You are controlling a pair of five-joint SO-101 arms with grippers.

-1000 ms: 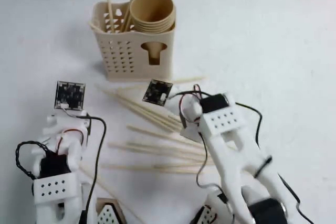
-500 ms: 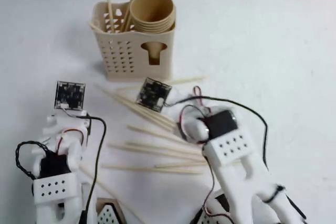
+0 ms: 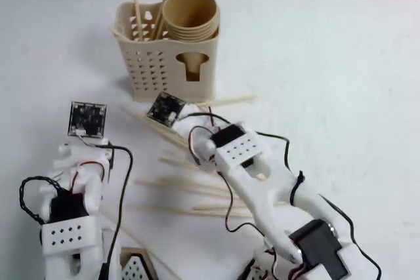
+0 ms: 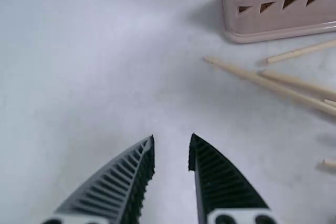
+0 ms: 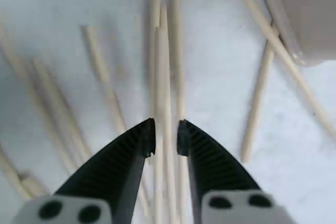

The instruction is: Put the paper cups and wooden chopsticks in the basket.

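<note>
Swung leftward since a second ago, the right arm (image 3: 243,152) now lies over the loose chopsticks (image 3: 170,183), its wrist near the basket (image 3: 172,77); the left arm (image 3: 69,211) has not shifted. From above, the right arm covers its own fingertips and part of the scattered sticks. The right end effector (image 5: 166,135) is open by a narrow gap, one chopstick (image 5: 163,66) showing in that gap; whether the fingers touch it is unclear. The left end effector (image 4: 171,150) is slightly parted and holds nothing, above the bare bench (image 3: 328,63). Stacked paper cups (image 3: 190,14) stand in the basket beside several upright chopsticks (image 3: 136,1); the lower cups are hidden by the wall.
</note>
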